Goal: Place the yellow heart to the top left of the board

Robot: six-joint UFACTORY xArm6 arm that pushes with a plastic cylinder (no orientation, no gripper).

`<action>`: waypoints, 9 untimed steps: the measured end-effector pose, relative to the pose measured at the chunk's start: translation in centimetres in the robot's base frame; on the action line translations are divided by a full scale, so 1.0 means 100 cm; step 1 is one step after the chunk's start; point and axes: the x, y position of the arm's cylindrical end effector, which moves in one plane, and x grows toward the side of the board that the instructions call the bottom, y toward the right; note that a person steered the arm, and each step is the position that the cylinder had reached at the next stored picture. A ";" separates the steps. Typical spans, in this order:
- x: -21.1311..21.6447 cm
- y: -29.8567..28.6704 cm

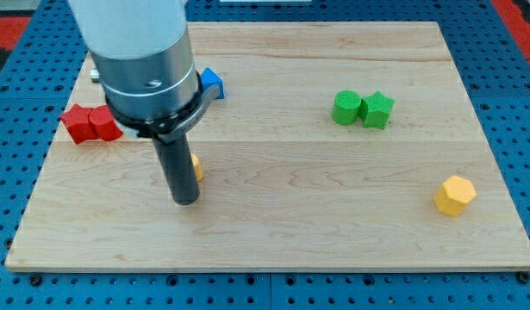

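Note:
My tip [186, 201] rests on the wooden board [333, 215] at the view's lower left of centre. A yellow block [196, 167], probably the yellow heart, shows only as a sliver just right of the rod and above the tip; the rod hides most of it. It appears to touch the rod. The arm's grey body covers the board's upper left area.
Two red blocks [90, 124] sit side by side at the left edge. A blue block [212, 83] peeks out right of the arm. A green cylinder [346, 108] and a green star [377, 109] touch at upper right. A yellow hexagon [455, 195] lies at lower right.

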 end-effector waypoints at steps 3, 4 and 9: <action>0.004 -0.001; -0.025 -0.042; -0.052 0.075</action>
